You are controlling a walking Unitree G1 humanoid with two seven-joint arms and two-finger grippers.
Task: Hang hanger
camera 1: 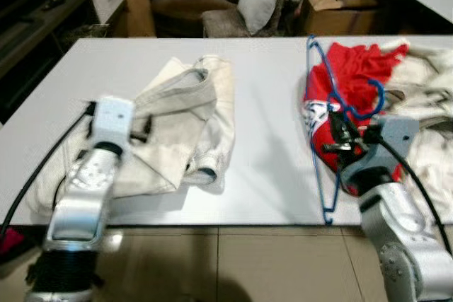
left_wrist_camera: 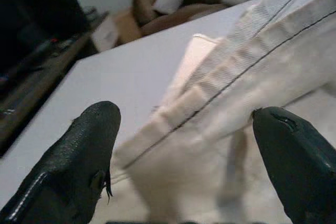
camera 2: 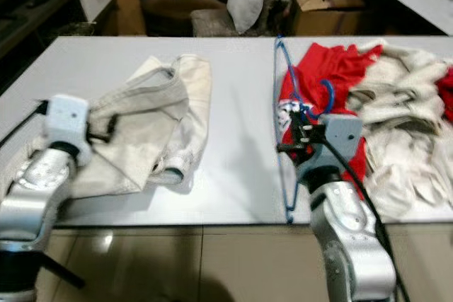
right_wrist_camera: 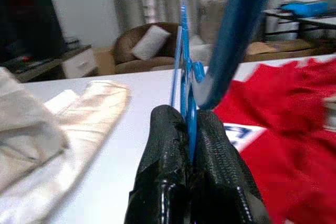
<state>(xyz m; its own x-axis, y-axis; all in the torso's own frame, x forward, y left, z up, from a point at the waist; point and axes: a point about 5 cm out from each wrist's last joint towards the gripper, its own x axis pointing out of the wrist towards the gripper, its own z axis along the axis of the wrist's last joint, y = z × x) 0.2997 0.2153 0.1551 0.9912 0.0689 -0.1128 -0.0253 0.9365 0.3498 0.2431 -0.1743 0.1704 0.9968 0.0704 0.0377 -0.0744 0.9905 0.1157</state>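
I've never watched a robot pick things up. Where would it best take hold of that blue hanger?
By the thin wire near the hook, from the side, where the right gripper has it pinched: the hanger lies flat over the red shirt, so the wire fits between two fingers.

No legible writing on the laundry table

The red garment [camera 1: 354, 76] carries a white printed patch [right_wrist_camera: 239, 136] with dark marks, seen just beside the blue hanger [camera 1: 320, 132], but the print is too blurred to make out a single letter or number. A cardboard box [camera 1: 333, 5] behind the table shows no readable label, and nothing can be read on the cream clothing [camera 1: 177, 125].
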